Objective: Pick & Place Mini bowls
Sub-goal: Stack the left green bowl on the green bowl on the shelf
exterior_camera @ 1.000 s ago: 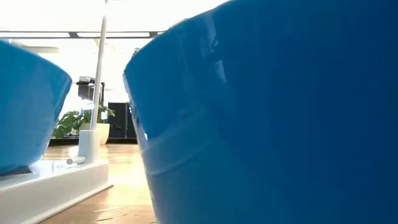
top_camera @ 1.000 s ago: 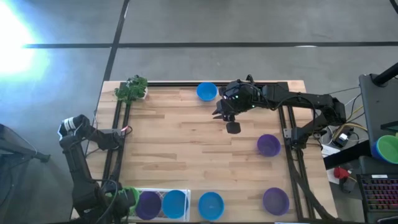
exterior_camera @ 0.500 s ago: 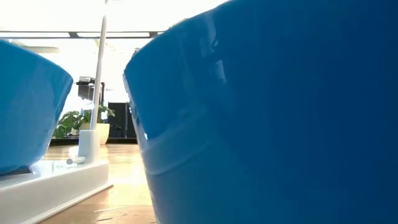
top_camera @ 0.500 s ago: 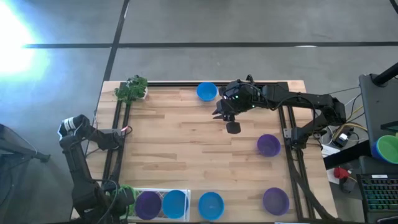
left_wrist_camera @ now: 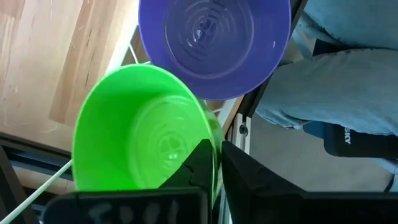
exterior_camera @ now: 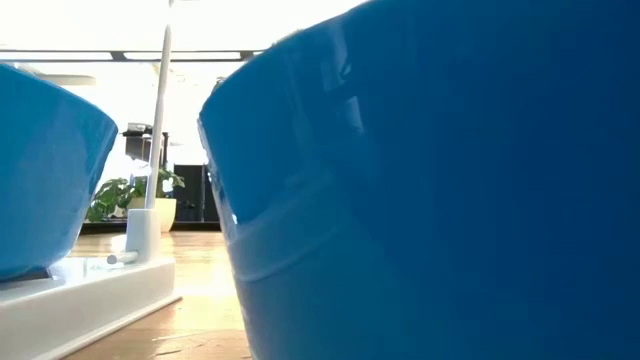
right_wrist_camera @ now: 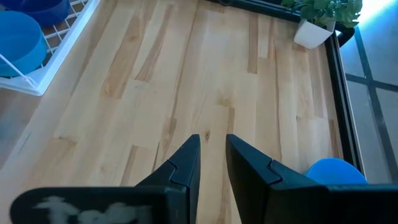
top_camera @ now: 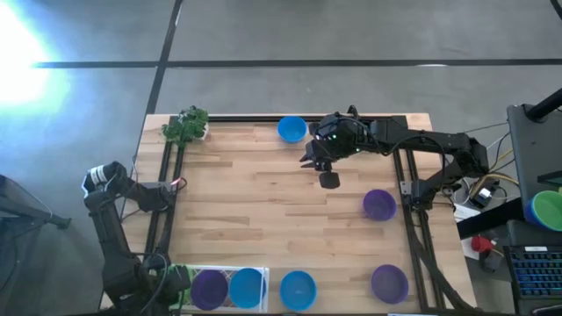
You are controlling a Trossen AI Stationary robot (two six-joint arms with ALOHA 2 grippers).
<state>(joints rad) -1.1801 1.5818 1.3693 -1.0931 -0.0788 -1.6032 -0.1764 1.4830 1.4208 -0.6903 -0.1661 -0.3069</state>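
Note:
My left gripper [left_wrist_camera: 216, 152] is at the table's near left corner [top_camera: 171, 281], shut on a bright green mini bowl [left_wrist_camera: 143, 143] beside the left end of the white mesh tray [top_camera: 230, 274]. A purple bowl [left_wrist_camera: 214, 43] and a blue bowl [top_camera: 246, 287] sit in the tray. My right gripper [right_wrist_camera: 212, 146] hovers over bare wood [top_camera: 329, 180] with a narrow gap between its fingers, holding nothing. It is between a blue bowl [top_camera: 291, 129] near the far edge and a purple bowl [top_camera: 379, 204]. My left gripper pinches the green bowl's rim [left_wrist_camera: 208, 134] between its two fingers, one finger inside the bowl and one outside. The bowl's open side faces the wrist camera. Whether its bottom rests on anything does not show.
Another blue bowl [top_camera: 298, 290] stands right of the tray and fills the low view [exterior_camera: 450, 180]. A purple bowl [top_camera: 389, 283] is near the near right corner. A leafy toy plant [top_camera: 185, 125] stands at the far left corner. A person's leg [left_wrist_camera: 348, 62] is beyond the near edge.
In the high view the green bowl in my left gripper has slipped further under the arm at the near left corner and shows less than before. My right arm has kept still.

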